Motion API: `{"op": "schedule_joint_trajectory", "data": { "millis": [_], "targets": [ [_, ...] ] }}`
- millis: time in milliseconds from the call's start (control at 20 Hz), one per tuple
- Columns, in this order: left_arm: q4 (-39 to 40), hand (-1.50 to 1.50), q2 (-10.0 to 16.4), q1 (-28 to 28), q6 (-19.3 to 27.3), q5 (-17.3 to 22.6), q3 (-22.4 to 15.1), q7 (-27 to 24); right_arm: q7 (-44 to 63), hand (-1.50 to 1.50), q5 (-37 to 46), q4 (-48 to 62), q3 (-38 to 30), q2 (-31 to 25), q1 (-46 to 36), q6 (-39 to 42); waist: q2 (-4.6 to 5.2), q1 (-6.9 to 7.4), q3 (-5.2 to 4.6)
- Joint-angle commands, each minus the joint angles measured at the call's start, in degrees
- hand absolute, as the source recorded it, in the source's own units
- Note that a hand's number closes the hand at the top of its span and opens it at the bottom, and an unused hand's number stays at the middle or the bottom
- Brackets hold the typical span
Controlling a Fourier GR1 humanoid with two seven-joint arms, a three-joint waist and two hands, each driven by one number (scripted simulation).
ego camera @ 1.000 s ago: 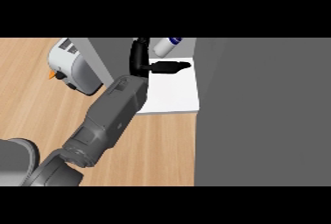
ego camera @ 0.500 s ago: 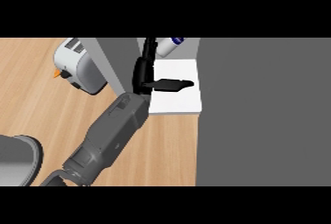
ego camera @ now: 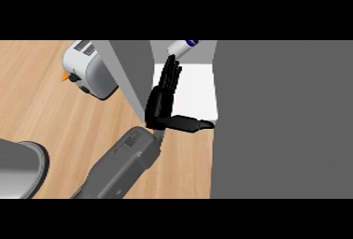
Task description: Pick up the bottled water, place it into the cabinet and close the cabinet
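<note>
The water bottle [ego camera: 183,46], white with a blue label, lies at the far end of the white cabinet shelf [ego camera: 196,91], half cut off by the view's top. My left hand [ego camera: 160,105] is over the shelf's left side, just right of the cabinet's grey left side wall. Its fingers [ego camera: 167,77] are straight and point toward the bottle, with the tips a little short of it. The thumb [ego camera: 189,124] sticks out to the right. The hand holds nothing. My right hand does not show.
A white toaster [ego camera: 86,70] stands on the wooden counter [ego camera: 48,116] left of the cabinet's side wall, with something orange [ego camera: 67,77] at its side. The cabinet's open grey door [ego camera: 283,121] fills the right. A grey rounded shape [ego camera: 21,168] sits at lower left.
My left hand has drawn back along the shelf, its fingers straightening. The bottle stays at the shelf's far end.
</note>
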Motion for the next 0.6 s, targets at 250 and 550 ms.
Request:
{"op": "schedule_joint_trajectory", "data": {
  "millis": [250,550],
  "targets": [
    [-20.96,-1.5,5.15,15.11,-1.22,-2.07,-5.31,3.32,0.37,-1.5,4.39,-5.87,0.76,-2.0,0.16,1.31,0.0,0.32,0.02],
    [-29.22,1.5,8.25,22.64,-1.27,-1.91,-8.41,6.01,0.82,1.5,4.54,-7.24,-0.87,-10.52,0.76,8.24,0.05,0.55,-0.01]
  ]
}}
